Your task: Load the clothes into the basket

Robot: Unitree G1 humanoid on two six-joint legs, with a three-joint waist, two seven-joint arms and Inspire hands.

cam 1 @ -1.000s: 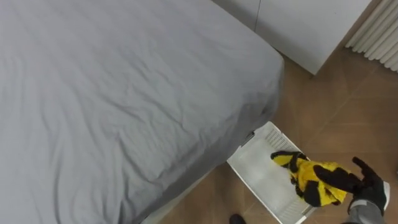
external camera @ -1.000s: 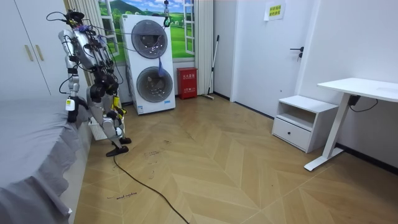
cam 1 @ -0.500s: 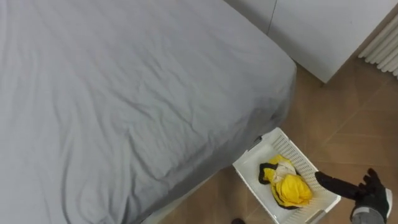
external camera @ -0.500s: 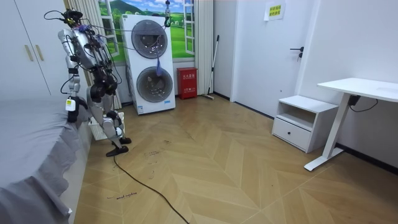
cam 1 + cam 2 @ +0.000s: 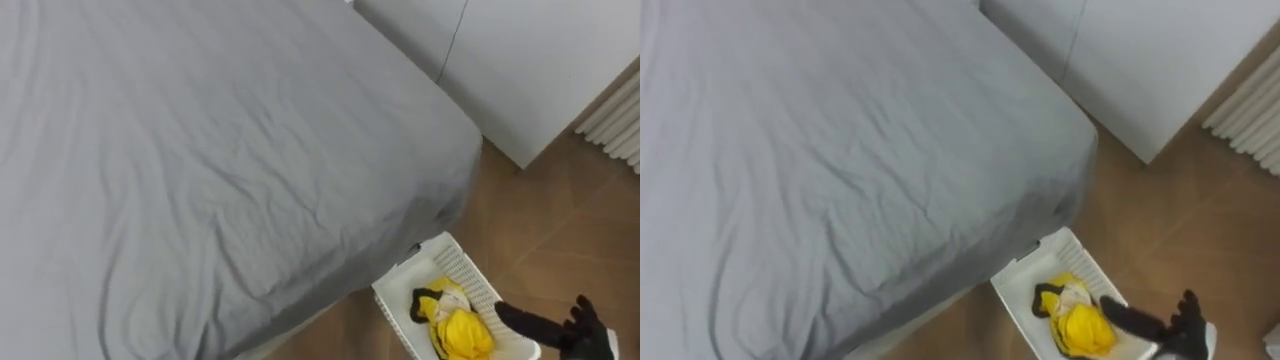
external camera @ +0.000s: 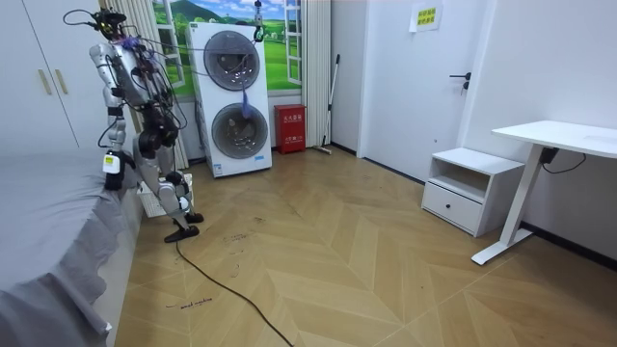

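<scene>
Inside basket (image 5: 457,263), yellow clothes (image 5: 458,331), right hand (image 5: 582,331) outstretched beside

A wide bed (image 5: 200,170) under a creased grey sheet runs up to a white wardrobe (image 5: 530,70), with a white ribbed panel (image 5: 615,125) just beside the wardrobe. Herringbone wooden floor (image 6: 366,260) covers the room. Two stacked washing machines (image 6: 234,101) stand against the far wall, a red box (image 6: 289,128) just beside them and a long-handled mop (image 6: 332,101) leaning near a white door (image 6: 424,87). Further along the room view's right, a low white cabinet (image 6: 461,191) sits beside a white desk (image 6: 554,140)
</scene>
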